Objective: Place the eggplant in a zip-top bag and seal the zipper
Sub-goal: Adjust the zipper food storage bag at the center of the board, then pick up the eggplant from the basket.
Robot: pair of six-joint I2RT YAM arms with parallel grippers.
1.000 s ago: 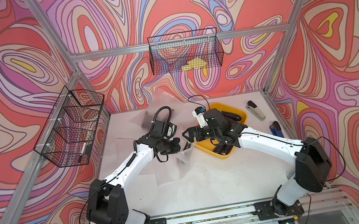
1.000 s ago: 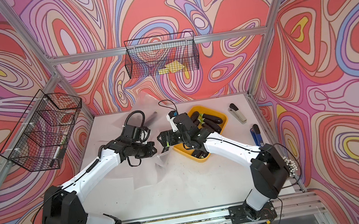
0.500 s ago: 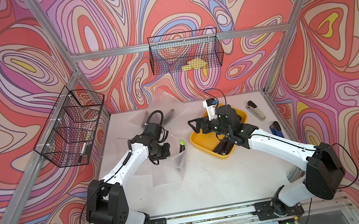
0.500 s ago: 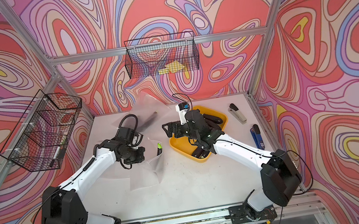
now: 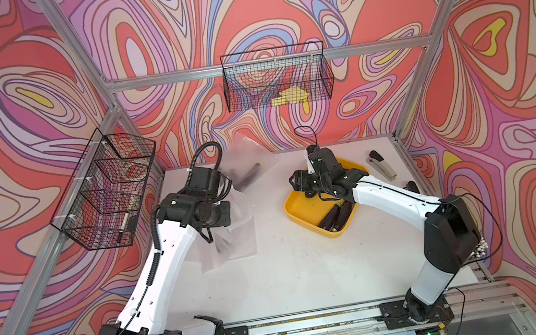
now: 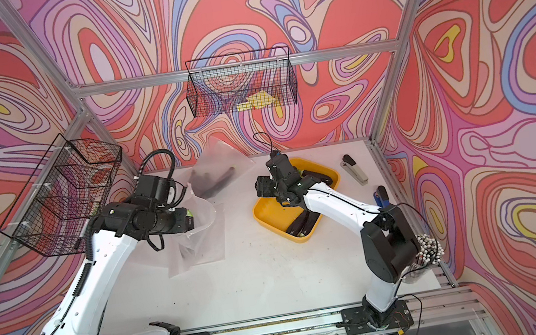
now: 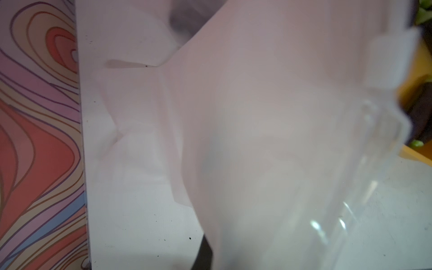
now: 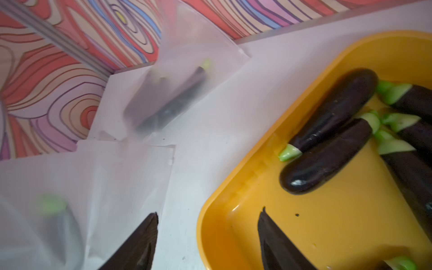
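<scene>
My left gripper (image 5: 227,214) is shut on the top edge of a clear zip-top bag (image 5: 235,232), which hangs from it down to the table. Frosted film of the bag (image 7: 257,140) fills the left wrist view. Through the bag an eggplant (image 8: 52,207) shows as a blurred green stem and dark body. My right gripper (image 8: 209,211) is open and empty, above the left rim of the yellow tray (image 5: 301,206). Several purple eggplants (image 8: 327,159) lie in the tray (image 8: 339,222).
A second bag (image 5: 249,174) with a dark eggplant inside leans at the back wall. A stapler (image 5: 381,164) and a blue tool (image 6: 380,194) lie at the table's right edge. Wire baskets (image 5: 108,195) hang on the left and back walls.
The right gripper let the eggplant go into the bag and drew back right, over the tray, its jaws narrowing somewhat. The left arm pulled the bag leftward.
</scene>
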